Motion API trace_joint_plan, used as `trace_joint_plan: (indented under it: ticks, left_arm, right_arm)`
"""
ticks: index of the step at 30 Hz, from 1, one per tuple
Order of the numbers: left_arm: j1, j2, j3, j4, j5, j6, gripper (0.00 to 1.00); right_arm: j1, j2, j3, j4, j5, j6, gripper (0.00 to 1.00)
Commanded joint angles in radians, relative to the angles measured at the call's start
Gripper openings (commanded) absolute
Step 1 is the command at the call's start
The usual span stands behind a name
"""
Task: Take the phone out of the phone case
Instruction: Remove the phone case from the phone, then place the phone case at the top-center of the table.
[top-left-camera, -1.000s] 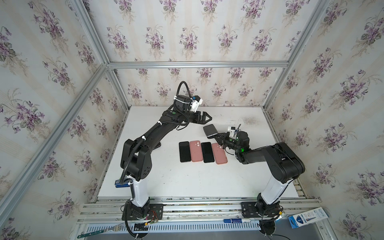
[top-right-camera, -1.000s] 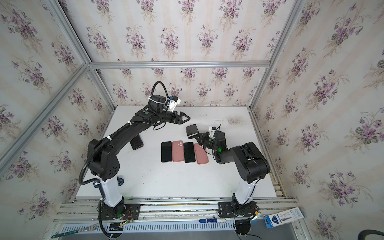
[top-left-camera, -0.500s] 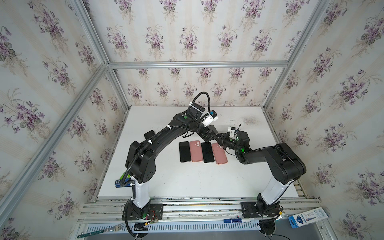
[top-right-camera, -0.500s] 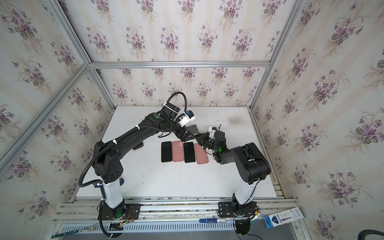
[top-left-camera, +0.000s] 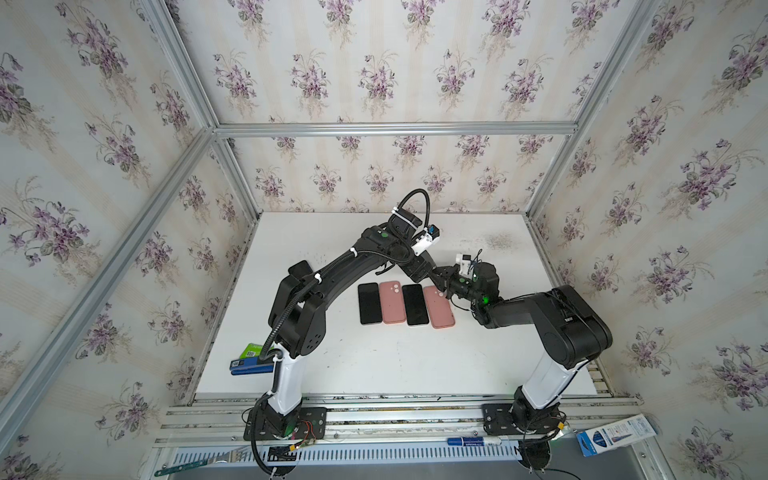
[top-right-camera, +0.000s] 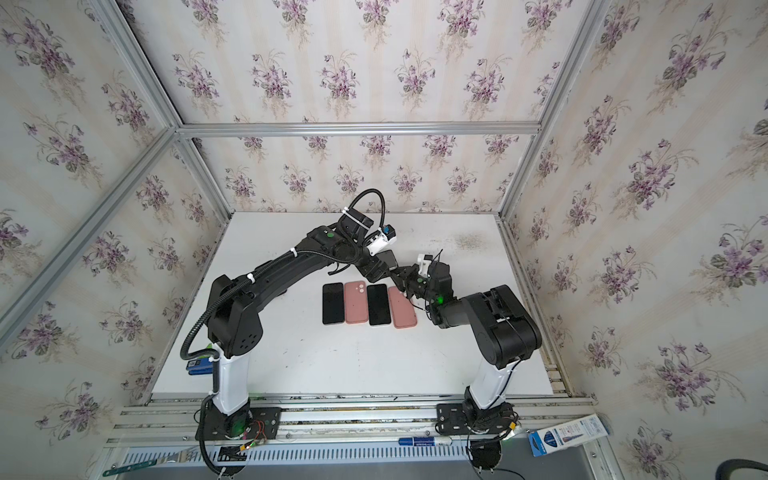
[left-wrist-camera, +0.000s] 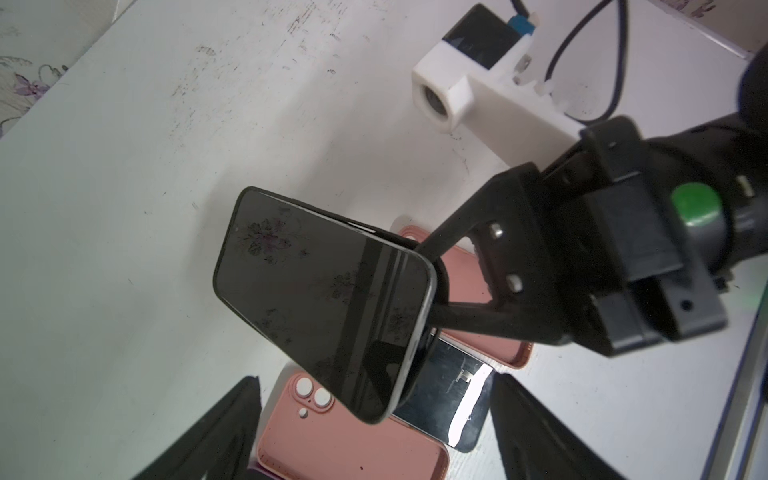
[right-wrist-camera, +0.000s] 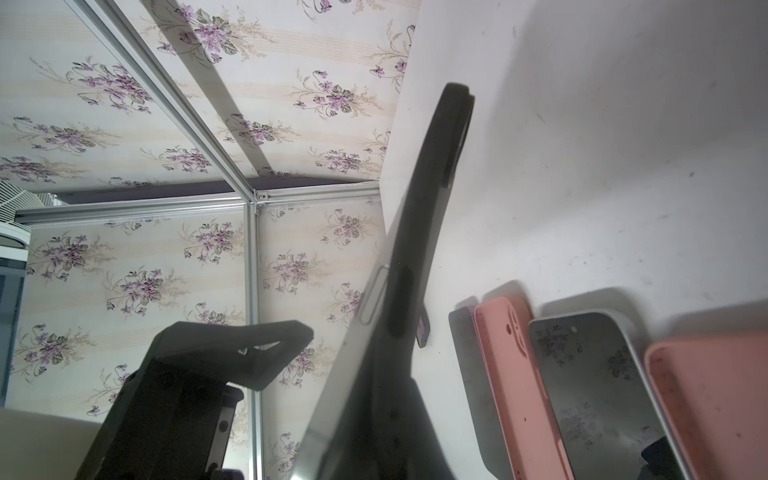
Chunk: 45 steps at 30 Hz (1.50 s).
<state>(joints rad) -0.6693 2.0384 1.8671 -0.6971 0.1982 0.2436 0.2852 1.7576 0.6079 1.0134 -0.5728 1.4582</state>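
Black phone (left-wrist-camera: 320, 299) tilts above a pink case (left-wrist-camera: 353, 453), one end pinched by the right claw (left-wrist-camera: 432, 286); left claw (left-wrist-camera: 374, 380) gapes wide over the same case, gripping nothing

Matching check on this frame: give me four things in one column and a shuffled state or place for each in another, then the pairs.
Things
1. cased phone
2. left gripper
3. pink case with twin camera holes
4. blue box

States or places
A. lying flat on the table
B. open
C. held above the table by the shut right gripper
D. beside the left arm's base

Pairs: 1-C, 2-B, 3-A, 4-D
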Motion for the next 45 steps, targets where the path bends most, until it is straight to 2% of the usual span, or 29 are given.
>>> trace_joint_plan:
  ticks: [1, 7, 14, 27, 45]
  left_arm:
    - [-0.002, 0.01, 0.022, -0.002, -0.034, 0.003, 0.87]
    - [-0.007, 0.045, 0.048, 0.002, -0.09, -0.013, 0.82]
    - [-0.01, 0.069, 0.057, 0.008, -0.098, -0.016, 0.74]
    - [-0.019, 0.069, 0.049, 0.022, -0.184, -0.002, 0.41]
    - [-0.018, -0.029, -0.006, 0.074, -0.279, 0.009, 0.12]
  right_arm:
    - [0.002, 0.005, 0.019, 0.09, -0.017, 0.014, 0.0]
    - [0.005, 0.012, 0.03, 0.095, -0.025, 0.025, 0.0]
    - [0.009, 0.015, 0.033, 0.1, -0.029, 0.036, 0.0]
    - [0.014, 0.007, 0.041, 0.094, -0.03, 0.042, 0.0]
    - [0.033, -0.021, 0.034, 0.06, -0.029, 0.049, 0.0]
